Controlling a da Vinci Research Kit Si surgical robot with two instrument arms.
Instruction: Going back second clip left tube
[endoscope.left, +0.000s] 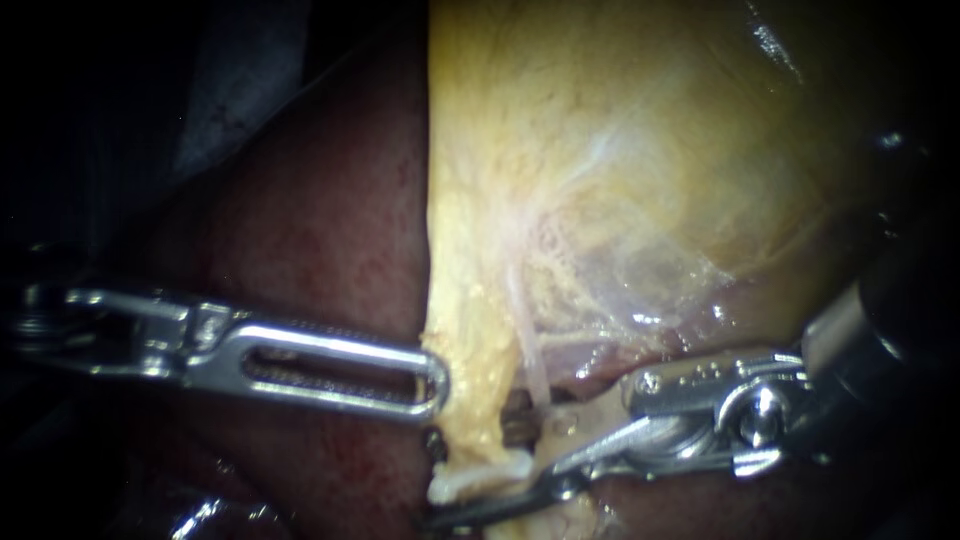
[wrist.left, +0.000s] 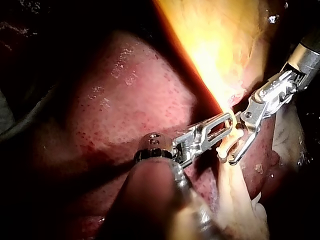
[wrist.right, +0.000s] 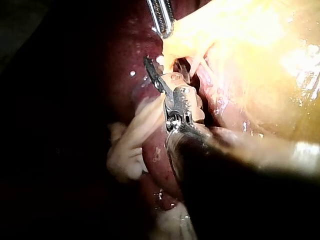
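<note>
The yellow gallbladder (endoscope.left: 620, 170) hangs over the dark red liver (endoscope.left: 320, 230). A yellow strand of its tissue (endoscope.left: 470, 400) runs down from it. My left instrument (endoscope.left: 435, 385) comes in from the left, its slotted jaws shut on that strand's edge; the left wrist view shows the same grip (wrist.left: 227, 122). My right instrument (endoscope.left: 500, 465) enters from the right with its jaws open either side of the strand's lower end. A white plastic clip (endoscope.left: 515, 425) sits on the strand between those jaws. In the right wrist view the open jaws (wrist.right: 160, 70) lie under the yellow tissue.
Pale whitish tissue (wrist.right: 130, 145) lies beside my right instrument's shaft. A small metal glint (endoscope.left: 435, 445) shows at the strand's left edge; what it is cannot be told. Dark drape (endoscope.left: 240, 80) lies beyond the liver.
</note>
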